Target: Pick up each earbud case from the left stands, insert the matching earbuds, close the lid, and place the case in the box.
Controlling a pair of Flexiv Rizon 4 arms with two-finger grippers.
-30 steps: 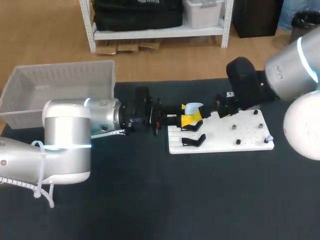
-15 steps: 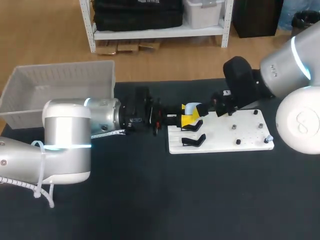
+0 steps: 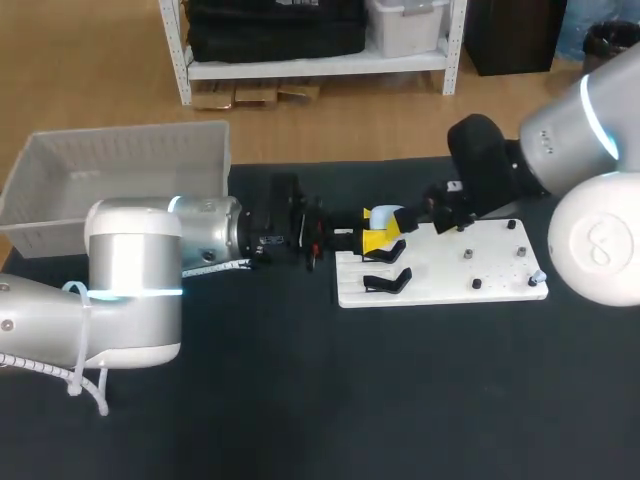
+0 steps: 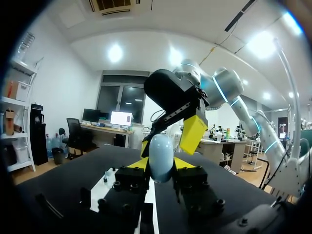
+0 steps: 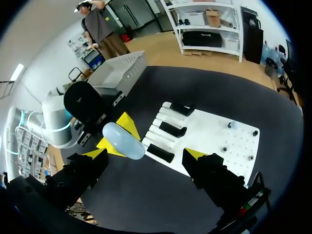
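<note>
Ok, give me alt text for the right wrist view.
A pale blue earbud case, gripped in the left claw, sits between the open fingers of the right claw. Beyond it lie a white board with black stands and a pale box.

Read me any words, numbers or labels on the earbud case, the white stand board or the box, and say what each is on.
No text can be read.
The earbud case in the left gripper is plain pale blue.
The white stand board and the box show no print; anything there is too small to make out.
</note>
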